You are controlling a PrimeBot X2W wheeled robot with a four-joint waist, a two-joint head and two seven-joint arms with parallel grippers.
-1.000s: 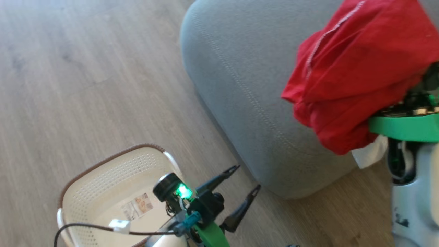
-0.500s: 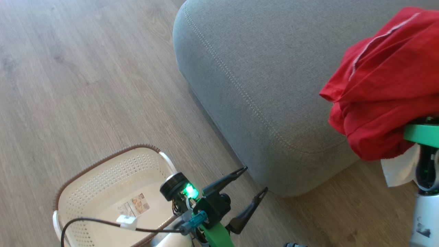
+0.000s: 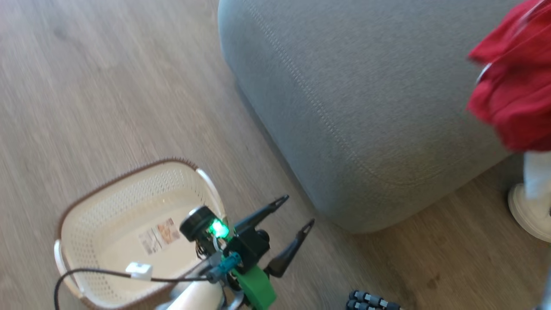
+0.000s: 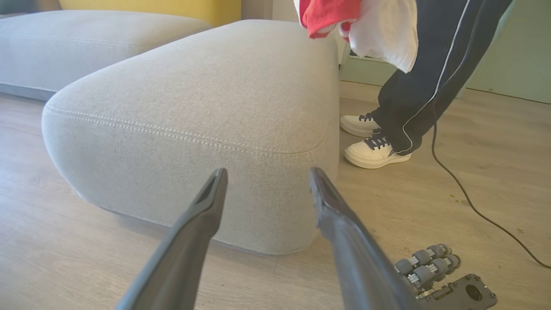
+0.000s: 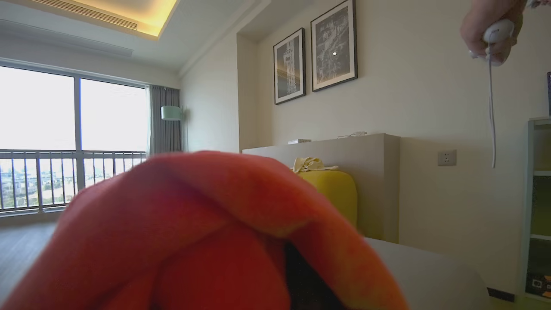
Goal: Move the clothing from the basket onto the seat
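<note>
- Your left claw is spread wide with nothing between its fingers, between the basket and the seat.
- The clothing hangs bunched over the seat's right part. In the left wrist view it is clear of the cushion.
- In the right wrist view red fabric covers your right claw, so I cannot tell its grip.
- The basket stands on the floor, its sticker showing.
- A person's shoes stand beside the seat.
</note>
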